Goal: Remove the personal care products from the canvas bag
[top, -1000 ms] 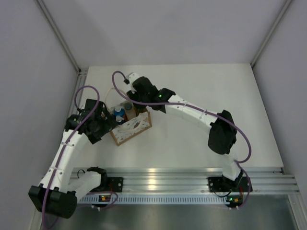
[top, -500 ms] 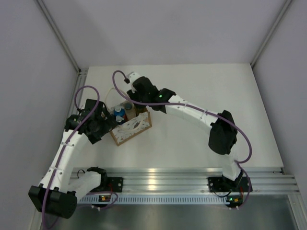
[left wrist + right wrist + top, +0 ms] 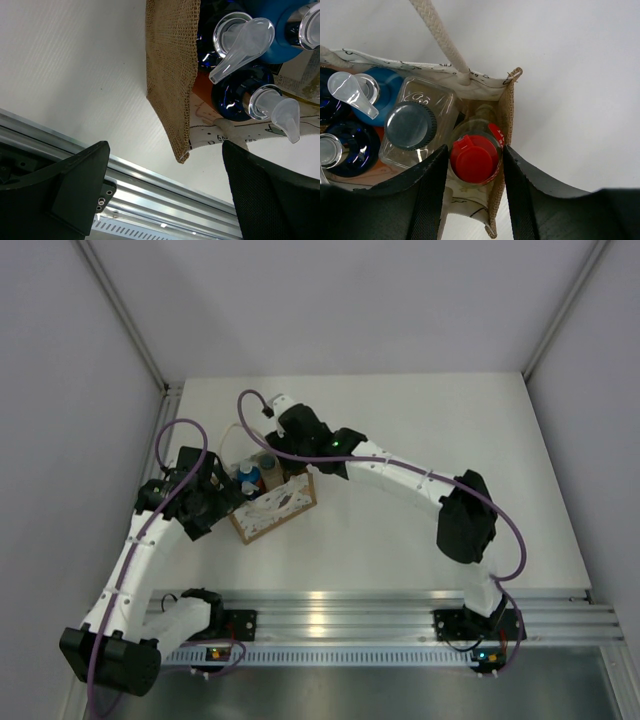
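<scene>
Bag (image 3: 278, 506) sits on the worktop (image 3: 430, 420) at approx 8 o'clock from centre, upright, w/ the bottles inside (none out yet). R claw (image 3: 474, 161) hangs over the bag's 1 o'clock corner. Its fingers (image 3: 422, 200) are set part-way apart on either side of the red-cap bottle (image 3: 474, 156) and very close to it; can't tell if they actually pinch it. That bottle stands hard against the burlap end wall. Grey-cap clear bottle (image 3: 412, 126) is just beside it at 9 o'clock. At 10 o'clock from the grey cap is a blue bottle (image 3: 387, 90) w/ a clear pump head. At 8 o'clock is a dark blue bottle (image 3: 356, 149), partly cut off by the frame edge. White rope handle (image 3: 440, 40) runs up from the bag rim at 12 o'clock.

L claw (image 3: 167, 150) is spread wide, holding nothing, low by the bag's 9 o'clock side in the top view. A burlap corner of the bag lies betw. its fingers w/o touching either. Three clear pump heads (image 3: 242, 42) show inside the bag in its view. Alu rail (image 3: 150, 185) runs along the worktop's near edge.
</scene>
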`<state>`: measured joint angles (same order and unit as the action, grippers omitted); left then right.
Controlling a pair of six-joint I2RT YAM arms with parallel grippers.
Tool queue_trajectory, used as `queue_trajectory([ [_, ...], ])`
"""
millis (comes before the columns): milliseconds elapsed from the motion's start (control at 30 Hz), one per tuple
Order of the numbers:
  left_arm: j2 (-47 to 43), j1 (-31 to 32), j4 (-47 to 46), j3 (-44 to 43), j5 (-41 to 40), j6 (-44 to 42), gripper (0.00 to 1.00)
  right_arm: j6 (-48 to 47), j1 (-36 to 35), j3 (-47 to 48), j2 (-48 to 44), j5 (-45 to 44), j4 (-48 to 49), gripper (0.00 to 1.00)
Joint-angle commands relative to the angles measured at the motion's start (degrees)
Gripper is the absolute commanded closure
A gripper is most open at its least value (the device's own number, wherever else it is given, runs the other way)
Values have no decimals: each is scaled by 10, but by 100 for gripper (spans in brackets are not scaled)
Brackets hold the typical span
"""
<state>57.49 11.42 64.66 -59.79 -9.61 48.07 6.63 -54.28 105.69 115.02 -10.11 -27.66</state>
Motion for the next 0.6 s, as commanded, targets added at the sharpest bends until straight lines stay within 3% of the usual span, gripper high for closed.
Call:
queue_trajectory([
  [0,-12,0,-14,-12,5,-3,2,6,-10,-4,-47,-23,22,54],
  [567,-19,0,-15,-11,6,-1,2,4,-10,-15,-51,-25,23,63],
])
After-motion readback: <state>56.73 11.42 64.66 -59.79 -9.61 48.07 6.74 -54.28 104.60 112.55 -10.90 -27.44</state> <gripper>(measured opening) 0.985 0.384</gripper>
